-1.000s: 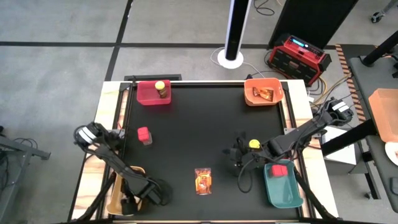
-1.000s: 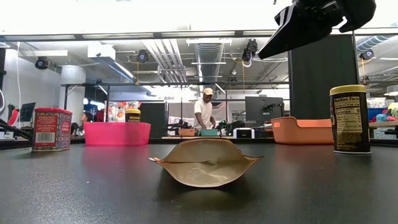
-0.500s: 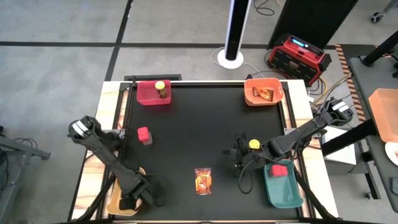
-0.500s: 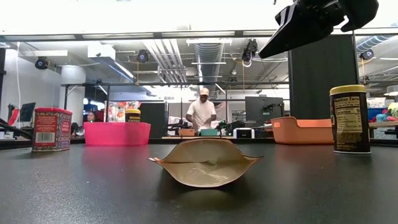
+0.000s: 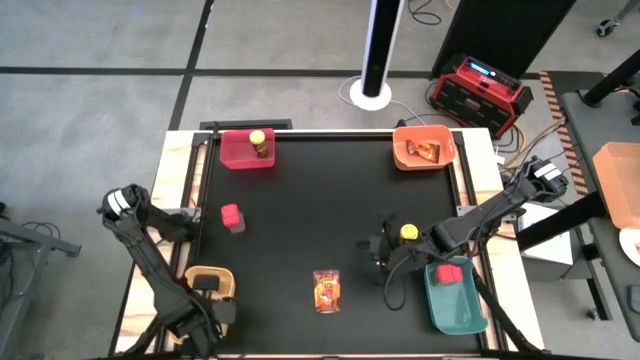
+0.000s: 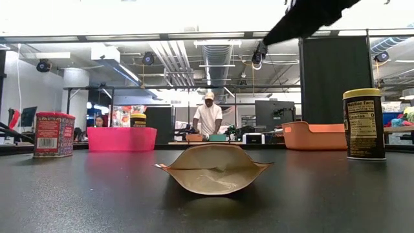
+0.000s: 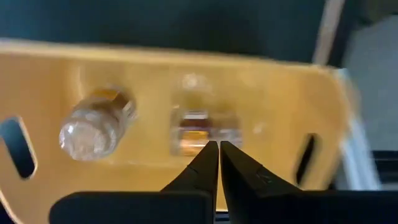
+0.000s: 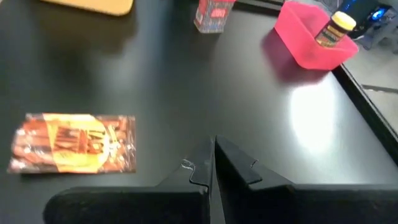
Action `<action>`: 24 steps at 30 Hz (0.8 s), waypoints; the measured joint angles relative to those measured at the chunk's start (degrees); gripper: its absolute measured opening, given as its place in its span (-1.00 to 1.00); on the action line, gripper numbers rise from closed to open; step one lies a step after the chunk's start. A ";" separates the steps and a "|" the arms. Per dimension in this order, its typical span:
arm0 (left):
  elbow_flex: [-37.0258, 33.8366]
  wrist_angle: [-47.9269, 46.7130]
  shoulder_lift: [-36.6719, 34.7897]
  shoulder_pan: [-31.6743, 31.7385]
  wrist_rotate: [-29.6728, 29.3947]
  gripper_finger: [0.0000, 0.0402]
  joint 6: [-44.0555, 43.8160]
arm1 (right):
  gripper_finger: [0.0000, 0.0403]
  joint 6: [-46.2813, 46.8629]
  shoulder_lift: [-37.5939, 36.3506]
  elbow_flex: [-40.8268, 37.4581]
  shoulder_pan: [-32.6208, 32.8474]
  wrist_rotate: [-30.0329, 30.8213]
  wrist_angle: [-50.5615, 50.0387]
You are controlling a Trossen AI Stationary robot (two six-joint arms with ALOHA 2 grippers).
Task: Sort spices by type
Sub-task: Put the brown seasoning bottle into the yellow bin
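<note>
My left gripper [image 7: 217, 148] is shut and empty above the yellow bin [image 5: 208, 280] at the near left. A tiny round jar on its side and a small clear box lie in that bin. My right gripper [image 8: 213, 146] is shut and empty over the table's near right [image 5: 382, 250], beside a yellow-lidded jar [image 5: 408, 232] standing upright. An orange-brown packet [image 5: 327, 290] lies flat near the front edge. A red blocky container [image 5: 232, 216] stands at the left.
The pink bin [image 5: 247, 150] at the far left holds a yellow-lidded jar [image 5: 259, 143]. The orange bin [image 5: 424, 150] at the far right holds a packet. The teal bin [image 5: 455, 298] at the near right holds a red container [image 5: 450, 272]. A person stands in the room beyond the table.
My left arm has drawn back toward the table's near left corner, so that the yellow bin now shows from above. In the low view the dark arm at the top right has gone up and partly out of the picture.
</note>
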 joint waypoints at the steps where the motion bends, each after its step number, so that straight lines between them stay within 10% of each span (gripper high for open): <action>1: -0.99 0.09 0.07 -0.39 0.12 -1.00 -1.07 | -0.95 -0.34 0.00 0.44 0.01 -0.02 -0.03; 24: -9.90 6.79 0.09 -1.98 3.95 -1.00 -5.12 | -0.95 -1.98 -0.01 2.59 0.02 0.00 -0.09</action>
